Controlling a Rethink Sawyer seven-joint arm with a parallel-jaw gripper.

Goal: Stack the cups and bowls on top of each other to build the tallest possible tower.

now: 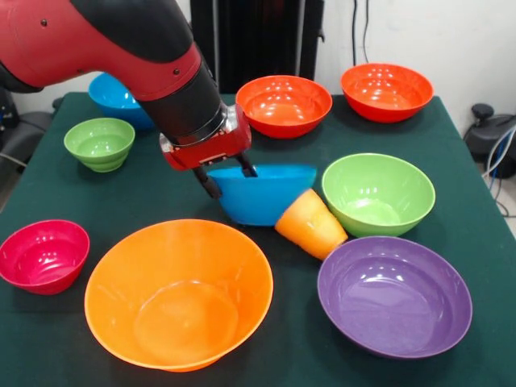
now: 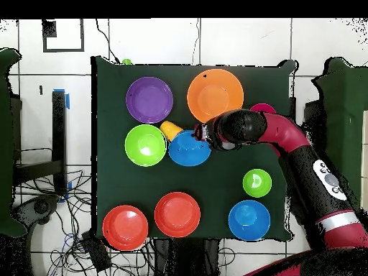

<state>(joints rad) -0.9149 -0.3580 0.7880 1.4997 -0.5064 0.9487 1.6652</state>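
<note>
While gripped, blue bowl (image 1: 262,197) against cup (image 1: 310,223)

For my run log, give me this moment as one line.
gripper: fingers astride rim of tilted blue bowl | orange cup: on its side, against that bowl | stack: none yet

Count on table: 9 bowls, 1 cup.
- Blue bowls: 2, one at the gripper (image 1: 226,179) tips (image 1: 262,193), one behind the arm (image 1: 113,95).
- Red-orange bowls: 2 (image 1: 284,105) (image 1: 386,91), beyond the gripper.
- Green bowls: 2, large (image 1: 377,193), small (image 1: 100,143).
- Crimson bowl: 1 (image 1: 43,255).
- Large orange bowl: 1 (image 1: 178,293).
- Purple bowl: 1 (image 1: 393,295).
- Orange cup: 1 (image 1: 310,223), on its side just beside the gripper's blue bowl.
</note>
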